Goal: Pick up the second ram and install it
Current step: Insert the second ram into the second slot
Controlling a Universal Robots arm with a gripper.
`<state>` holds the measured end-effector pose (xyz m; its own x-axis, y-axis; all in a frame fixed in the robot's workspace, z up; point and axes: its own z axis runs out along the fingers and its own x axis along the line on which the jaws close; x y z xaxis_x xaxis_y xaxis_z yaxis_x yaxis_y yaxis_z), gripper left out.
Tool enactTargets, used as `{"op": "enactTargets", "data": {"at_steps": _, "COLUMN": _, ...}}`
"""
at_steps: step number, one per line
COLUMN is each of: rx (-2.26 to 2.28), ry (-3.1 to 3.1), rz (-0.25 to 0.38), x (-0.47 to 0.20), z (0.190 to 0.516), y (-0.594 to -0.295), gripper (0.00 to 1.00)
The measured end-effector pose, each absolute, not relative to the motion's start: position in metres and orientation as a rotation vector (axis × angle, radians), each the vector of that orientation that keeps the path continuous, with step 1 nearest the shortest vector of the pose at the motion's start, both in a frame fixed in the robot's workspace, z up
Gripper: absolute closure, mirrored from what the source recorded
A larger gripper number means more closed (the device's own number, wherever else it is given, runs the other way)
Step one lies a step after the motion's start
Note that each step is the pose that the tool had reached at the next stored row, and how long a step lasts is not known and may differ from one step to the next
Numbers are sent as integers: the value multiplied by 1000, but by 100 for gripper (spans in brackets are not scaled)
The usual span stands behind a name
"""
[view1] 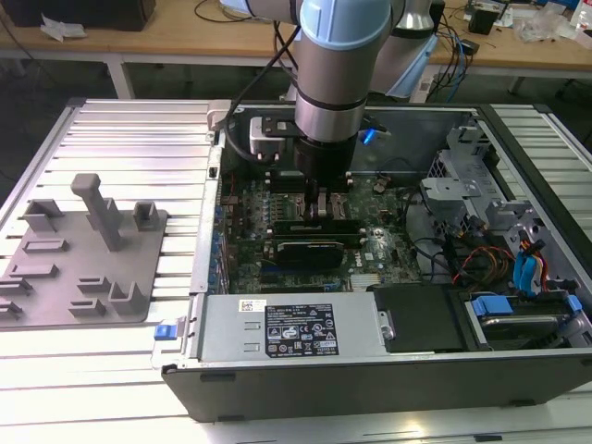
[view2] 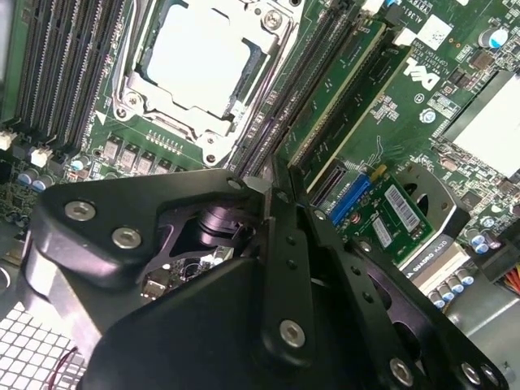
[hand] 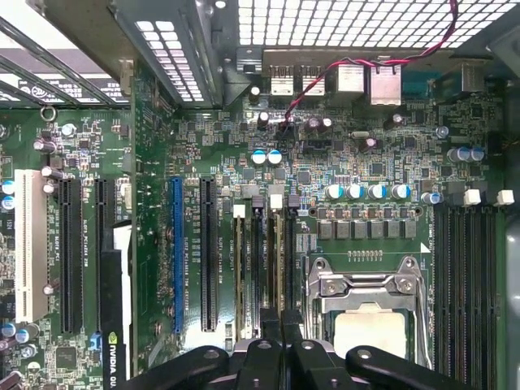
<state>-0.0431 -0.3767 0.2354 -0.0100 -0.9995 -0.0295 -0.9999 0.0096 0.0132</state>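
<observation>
The second ram (view2: 335, 96) is a long green stick standing on edge in a motherboard slot beside the processor socket (view2: 199, 57). It runs straight out from between my fingertips. My gripper (view2: 264, 193) is low inside the open computer case (view1: 370, 379), with its black fingers drawn together on the stick's middle. In the exterior view the gripper (view1: 319, 211) reaches down over the motherboard and hides the middle of the stick. In the first wrist view the gripper (hand: 281, 341) sits over the memory slots (hand: 264, 260) with white latches.
A grey plastic fixture (view1: 88, 250) with an upright post lies on the slatted table at the exterior view's left. In the case, a black card (view1: 314, 245) lies close to the gripper, and a power supply (view1: 287, 328) and drive cables (view1: 518, 268) sit nearby.
</observation>
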Motion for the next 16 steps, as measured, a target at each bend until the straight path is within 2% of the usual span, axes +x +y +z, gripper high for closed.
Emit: {"op": "enactTargets", "data": {"at_steps": 16, "rx": -2202, "ry": 2224, "rz": 48, "x": -43, "z": 225, "y": -377, "gripper": 91}}
